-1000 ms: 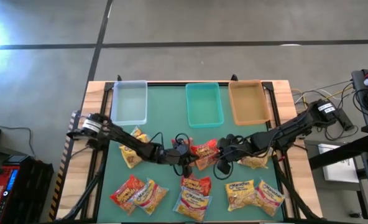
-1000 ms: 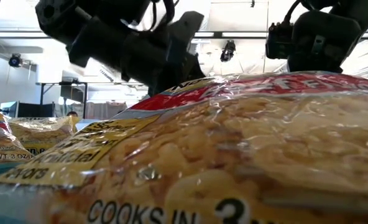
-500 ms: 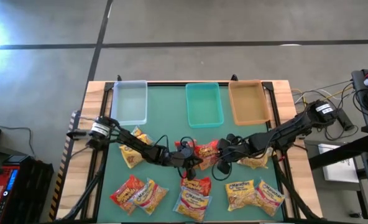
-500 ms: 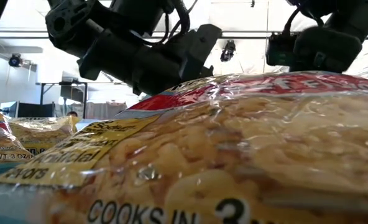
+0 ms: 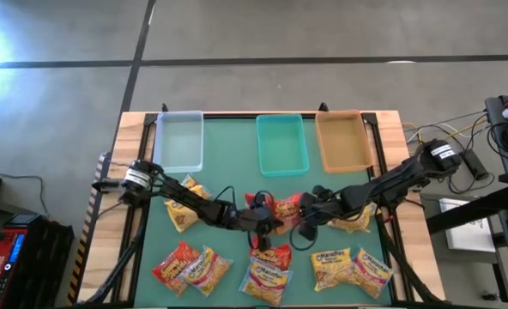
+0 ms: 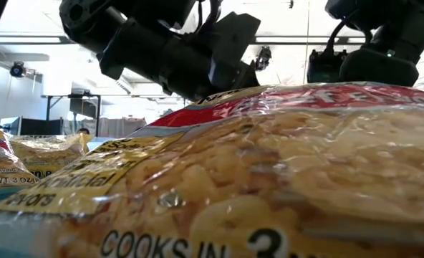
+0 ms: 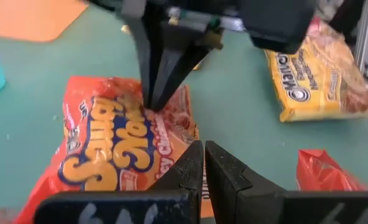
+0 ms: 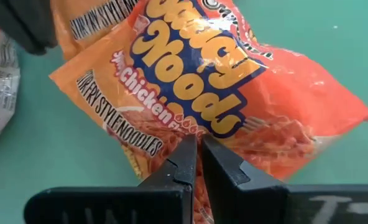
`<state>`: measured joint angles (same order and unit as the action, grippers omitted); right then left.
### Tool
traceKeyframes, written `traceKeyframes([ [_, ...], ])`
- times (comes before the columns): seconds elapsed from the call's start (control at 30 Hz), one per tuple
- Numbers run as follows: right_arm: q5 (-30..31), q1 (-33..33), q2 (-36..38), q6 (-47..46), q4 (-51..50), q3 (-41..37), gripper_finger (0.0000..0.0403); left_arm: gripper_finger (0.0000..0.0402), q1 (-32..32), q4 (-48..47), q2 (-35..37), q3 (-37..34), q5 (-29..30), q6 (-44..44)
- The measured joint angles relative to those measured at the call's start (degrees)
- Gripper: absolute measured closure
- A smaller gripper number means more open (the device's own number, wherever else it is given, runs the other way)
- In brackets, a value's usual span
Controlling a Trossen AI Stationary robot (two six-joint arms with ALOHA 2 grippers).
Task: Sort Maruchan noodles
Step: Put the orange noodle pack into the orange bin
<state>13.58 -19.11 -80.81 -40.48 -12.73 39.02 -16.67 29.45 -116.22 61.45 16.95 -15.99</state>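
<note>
1. High view: both arms are meeting over an orange noodle packet [image 5: 284, 209] lying mid-counter [image 5: 228, 163], below the teal bin [image 5: 281, 144].
2. Left wrist view: the left tool [image 7: 204, 163] is hovering clenched and empty at the packet's edge; it should release.
3. Right wrist view: the right tool [image 8: 199, 155] is shut and empty over the packet; lifting slowly seems wise.

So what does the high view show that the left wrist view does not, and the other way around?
Only the high view shows the three bins, clear, teal and tan, and both arms meeting mid-table. Only the left wrist view shows the left gripper with fingers together at the edge of the orange packet, with the right gripper shut and empty over its far edge. Both show that orange packet and a yellow packet on the green table.
</note>
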Motion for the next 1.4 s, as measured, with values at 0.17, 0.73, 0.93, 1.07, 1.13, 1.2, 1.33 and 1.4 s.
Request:
traceKeyframes([
  [0.17,-0.24,0.00,-1.77,-0.05,2.79,0.01,0.0385,0.0402,-0.52,-10.59,0.00,4.28,0.00,7.25],
  [0.73,6.97,0.39,-1.59,1.58,7.89,-0.03,0.0385,0.0402,-0.57,-20.67,0.02,7.61,8.28,0.75],
  [0.93,6.75,0.39,1.39,1.58,6.32,-0.03,0.0385,0.0402,-0.52,-20.06,-1.37,7.57,8.07,-2.43],
  [1.07,3.64,0.39,4.28,1.29,4.21,-0.03,0.0385,0.0402,-0.48,-20.99,-3.34,8.50,8.02,-2.53],
  [1.13,1.64,0.39,5.66,0.62,1.92,-0.03,0.0385,0.0402,-0.47,-21.91,-3.76,8.85,8.05,-2.58],
  [1.2,-0.38,0.35,6.60,-0.55,0.47,-0.03,0.0385,0.0402,-0.44,-23.77,-3.87,9.05,8.51,-2.59],
  [1.33,-2.10,-0.13,7.31,-3.97,-2.92,-0.03,0.0381,0.0402,-0.13,-27.42,-3.87,9.05,11.27,-2.73],
  [1.4,-4.65,-0.13,7.29,-6.08,-3.98,-0.03,0.0369,0.0402,0.22,-29.48,-3.87,9.05,12.71,-3.15],
])
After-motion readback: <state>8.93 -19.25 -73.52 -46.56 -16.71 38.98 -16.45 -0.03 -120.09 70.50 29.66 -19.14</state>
